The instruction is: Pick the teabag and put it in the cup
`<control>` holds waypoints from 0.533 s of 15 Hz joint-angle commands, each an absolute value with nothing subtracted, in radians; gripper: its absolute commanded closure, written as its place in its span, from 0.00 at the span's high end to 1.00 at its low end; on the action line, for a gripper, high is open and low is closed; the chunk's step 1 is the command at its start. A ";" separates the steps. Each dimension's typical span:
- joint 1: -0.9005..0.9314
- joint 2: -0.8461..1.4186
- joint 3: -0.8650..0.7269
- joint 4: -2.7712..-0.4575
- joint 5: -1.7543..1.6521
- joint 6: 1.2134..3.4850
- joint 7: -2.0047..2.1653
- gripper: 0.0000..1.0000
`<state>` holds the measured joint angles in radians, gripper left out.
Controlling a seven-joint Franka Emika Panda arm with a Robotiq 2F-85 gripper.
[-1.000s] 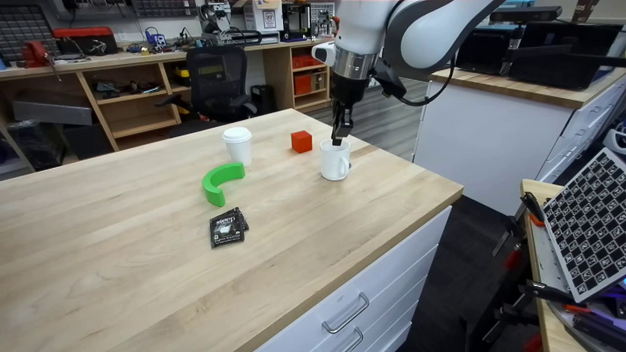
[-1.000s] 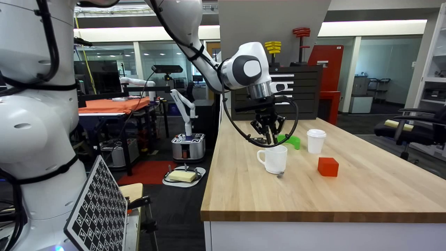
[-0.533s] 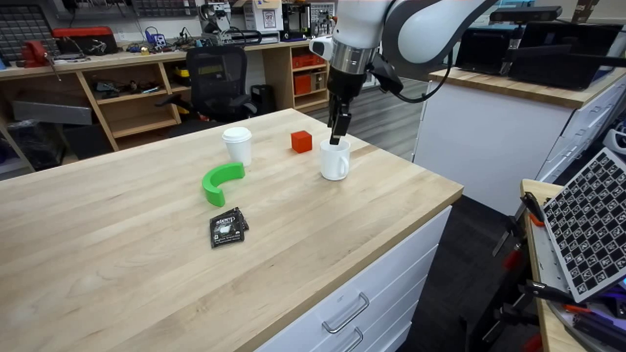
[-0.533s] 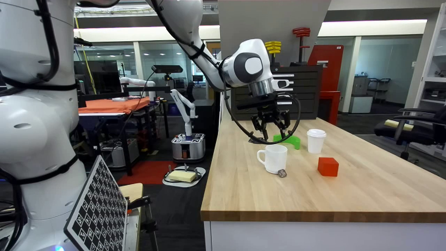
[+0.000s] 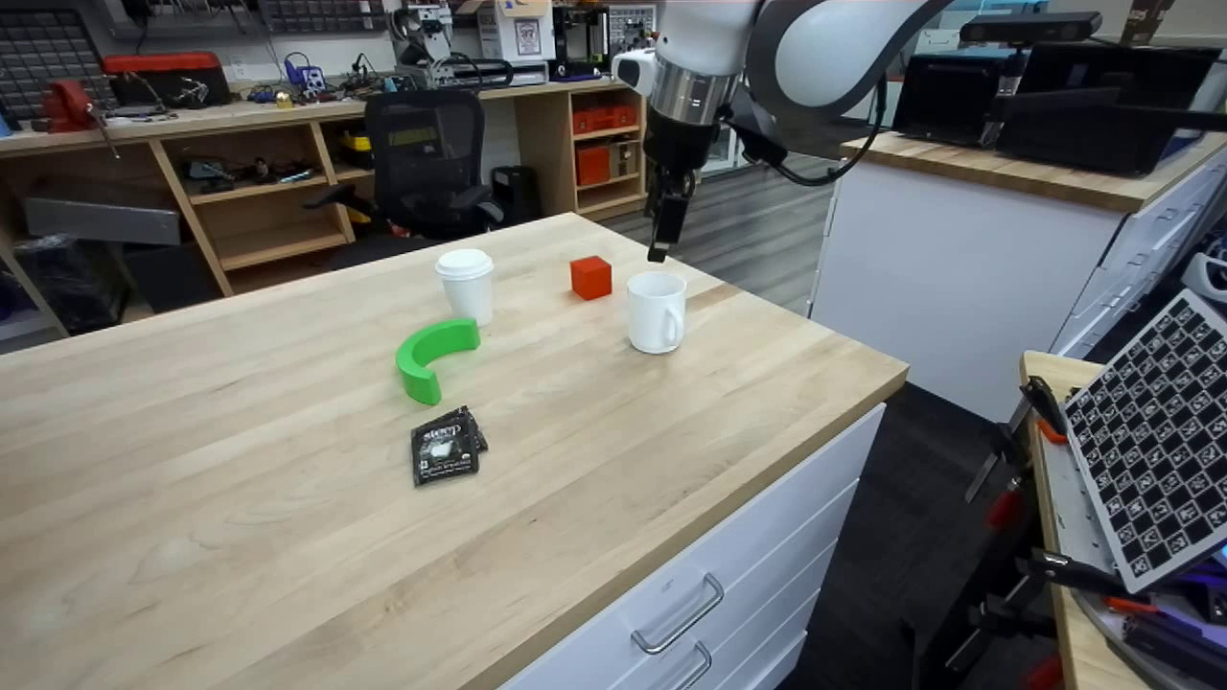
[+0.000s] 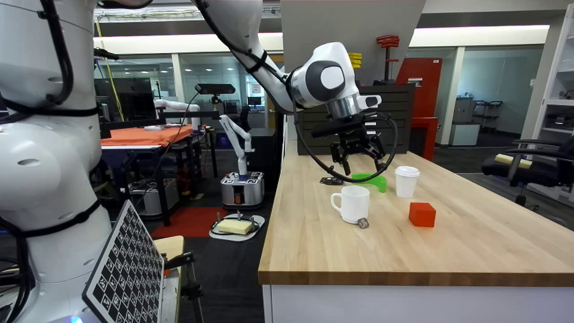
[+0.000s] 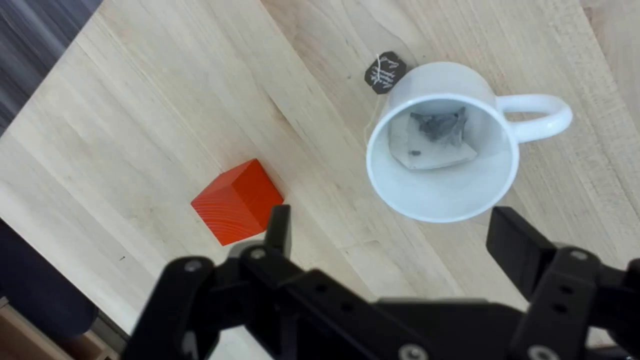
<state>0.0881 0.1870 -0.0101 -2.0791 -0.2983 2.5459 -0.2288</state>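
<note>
A pale teabag (image 7: 432, 152) with a dark patch lies inside the white mug, which is the cup (image 7: 440, 200); that cup stands upright in both exterior views (image 5: 656, 314) (image 6: 354, 204). The bag's string runs over the rim to a dark tag (image 7: 385, 72) outside, by the cup's wall; an exterior view also shows this tag (image 6: 363, 223). My gripper (image 7: 390, 215) is wide open with nothing between its fingers. In an exterior view the gripper (image 5: 658, 255) hangs just above the cup, apart from it. From that side the tag is hidden.
A red cube (image 7: 240, 202) sits near the cup. Further along the table are a lidded white paper cup (image 5: 467, 287), a green arc (image 5: 431, 355) and black packets (image 5: 447, 448). The table's edge (image 5: 815, 431) runs close to the cup.
The gripper's fingers have spread from close together to wide apart, and the gripper has risen off the cup. The tag beside the cup has turned and shows more of its face.
</note>
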 commanded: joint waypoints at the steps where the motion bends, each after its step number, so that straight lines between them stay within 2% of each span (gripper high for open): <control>1: 0.072 0.187 0.004 -2.077 -0.301 2.543 -0.227 1.00; 8: 0.075 0.193 0.010 -2.077 -0.301 2.543 -0.228 1.00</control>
